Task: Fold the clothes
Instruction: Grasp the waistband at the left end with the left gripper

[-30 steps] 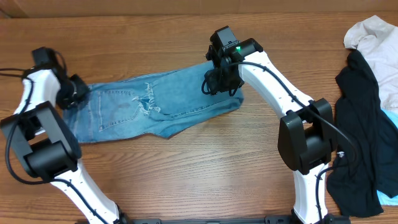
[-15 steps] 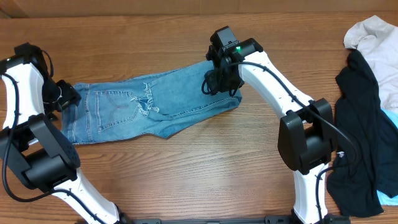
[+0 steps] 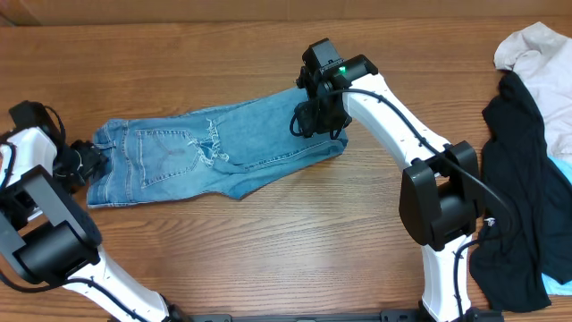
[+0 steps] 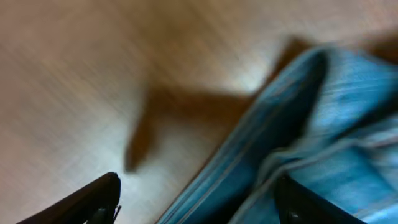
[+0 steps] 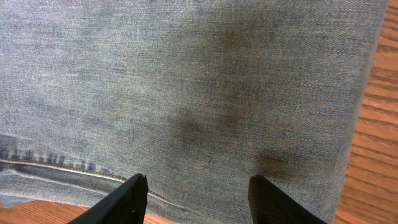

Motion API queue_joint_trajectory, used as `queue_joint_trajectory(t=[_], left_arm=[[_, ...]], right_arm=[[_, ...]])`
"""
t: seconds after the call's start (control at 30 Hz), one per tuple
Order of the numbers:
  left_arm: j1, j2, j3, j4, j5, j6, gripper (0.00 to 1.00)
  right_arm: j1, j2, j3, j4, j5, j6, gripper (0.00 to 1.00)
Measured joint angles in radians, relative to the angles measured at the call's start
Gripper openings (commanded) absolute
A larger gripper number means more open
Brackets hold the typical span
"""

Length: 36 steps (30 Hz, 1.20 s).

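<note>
The light blue jeans (image 3: 214, 152) lay folded on the wooden worktop (image 3: 268, 259), left of centre, with the ripped knee turned upward. The left fingers (image 3: 87, 162) were held wide apart at the pocket end of the jeans, with nothing gripped. The right fingers (image 3: 315, 122) were held partly open over flat denim at the opposite end, with nothing clamped between them. Whether they touched the cloth could not be told.
</note>
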State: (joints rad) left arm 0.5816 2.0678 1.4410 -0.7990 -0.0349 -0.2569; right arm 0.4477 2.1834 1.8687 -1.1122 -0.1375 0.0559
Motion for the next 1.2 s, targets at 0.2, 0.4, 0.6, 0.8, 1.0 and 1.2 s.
queue_joint_trajectory(t=[0.2, 0.4, 0.6, 0.8, 1.0, 1.2], left_arm=[[0.003, -0.011, -0.041, 0.083, 0.111, 0.082, 0.82], [0.01, -0.013, -0.031, 0.064, 0.204, 0.112, 0.82], [0.012, -0.012, 0.003, 0.017, 0.286, 0.13, 0.83], [0.012, -0.012, 0.005, 0.01, 0.222, 0.13, 0.83], [0.012, -0.012, -0.014, 0.04, 0.155, 0.129, 0.82], [0.012, -0.03, -0.08, 0.142, 0.154, 0.134, 0.78]], right_arm=[[0.0, 0.0, 0.0, 0.0, 0.0, 0.0, 0.56], [0.0, 0.0, 0.0, -0.001, 0.0, 0.0, 0.56], [0.0, 0.0, 0.0, -0.001, 0.0, 0.0, 0.56], [0.0, 0.0, 0.0, -0.001, 0.0, 0.0, 0.56], [0.0, 0.0, 0.0, -0.001, 0.0, 0.0, 0.56], [0.0, 0.0, 0.0, -0.002, 0.0, 0.0, 0.56]])
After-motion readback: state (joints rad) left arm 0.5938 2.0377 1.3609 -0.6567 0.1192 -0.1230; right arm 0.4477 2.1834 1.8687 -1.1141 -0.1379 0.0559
